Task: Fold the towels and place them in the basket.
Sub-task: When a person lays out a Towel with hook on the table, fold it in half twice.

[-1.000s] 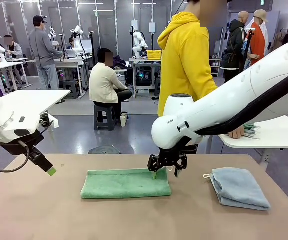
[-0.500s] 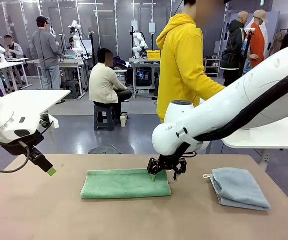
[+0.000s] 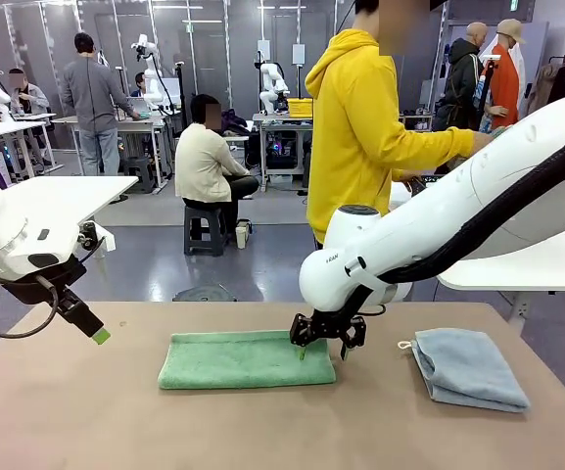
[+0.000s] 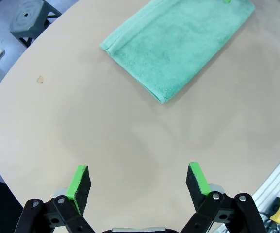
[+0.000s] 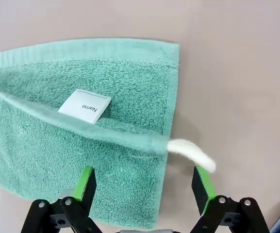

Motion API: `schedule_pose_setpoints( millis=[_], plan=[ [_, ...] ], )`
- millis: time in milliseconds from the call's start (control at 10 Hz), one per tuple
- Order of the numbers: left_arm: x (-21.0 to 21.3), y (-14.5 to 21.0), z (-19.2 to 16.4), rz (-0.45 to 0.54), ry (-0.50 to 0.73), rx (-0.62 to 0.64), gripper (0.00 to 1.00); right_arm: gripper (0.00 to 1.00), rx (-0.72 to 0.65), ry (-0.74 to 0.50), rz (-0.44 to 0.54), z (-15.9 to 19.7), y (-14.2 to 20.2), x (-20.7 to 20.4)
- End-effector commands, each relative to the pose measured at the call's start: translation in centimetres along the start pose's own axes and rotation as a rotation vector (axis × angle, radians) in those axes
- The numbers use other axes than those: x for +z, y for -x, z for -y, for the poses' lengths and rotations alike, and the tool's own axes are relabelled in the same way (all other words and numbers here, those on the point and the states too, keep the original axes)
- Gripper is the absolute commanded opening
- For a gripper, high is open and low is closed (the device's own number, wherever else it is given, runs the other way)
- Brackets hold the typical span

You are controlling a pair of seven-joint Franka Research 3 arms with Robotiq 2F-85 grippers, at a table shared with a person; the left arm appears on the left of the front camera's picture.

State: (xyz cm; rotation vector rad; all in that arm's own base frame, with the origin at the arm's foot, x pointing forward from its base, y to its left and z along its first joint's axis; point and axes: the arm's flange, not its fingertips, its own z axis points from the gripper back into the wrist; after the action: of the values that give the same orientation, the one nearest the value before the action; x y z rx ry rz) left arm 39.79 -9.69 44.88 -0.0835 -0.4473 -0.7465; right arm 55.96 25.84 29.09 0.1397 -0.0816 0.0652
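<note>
The green towel (image 3: 246, 359) lies half-folded mid-table, long axis running left to right, with the right gripper (image 3: 326, 333) spread directly over its right end beside the white loop tag (image 5: 190, 152), while the left gripper (image 4: 137, 182), also spread, hangs well off its left end.

Brown table (image 3: 86, 421), person in yellow hoodie (image 3: 360, 117) behind it, white side tables (image 3: 67, 196), grey floor (image 3: 164, 269)

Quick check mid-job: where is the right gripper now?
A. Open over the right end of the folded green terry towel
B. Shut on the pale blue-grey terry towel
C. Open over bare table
A: the right gripper has its green pads spread over the folded green terry towel's corner with the white loop tag.
</note>
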Motion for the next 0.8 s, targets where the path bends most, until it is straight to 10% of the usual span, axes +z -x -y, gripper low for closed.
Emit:
schedule_pose_setpoints(
  millis=[0,300,600,700],
  plan=[
    [0.12,-0.05,0.27,-0.016,0.0,0.006,1.0,1.0,-0.055,-0.01,0.025,-0.16,-0.05,-0.64],
    [0.12,-0.05,0.27,-0.016,0.0,0.006,1.0,0.81,-0.062,-0.017,0.013,-0.02,-0.39,-1.0],
    [0.12,-0.05,0.27,-0.016,0.0,0.006,1.0,0.04,-0.062,-0.016,0.002,0.0,-0.58,-0.96],
    [0.12,-0.05,0.27,-0.016,0.0,0.006,1.0,0.0,-0.061,-0.016,-0.006,-0.01,-0.63,-1.13]
  ],
)
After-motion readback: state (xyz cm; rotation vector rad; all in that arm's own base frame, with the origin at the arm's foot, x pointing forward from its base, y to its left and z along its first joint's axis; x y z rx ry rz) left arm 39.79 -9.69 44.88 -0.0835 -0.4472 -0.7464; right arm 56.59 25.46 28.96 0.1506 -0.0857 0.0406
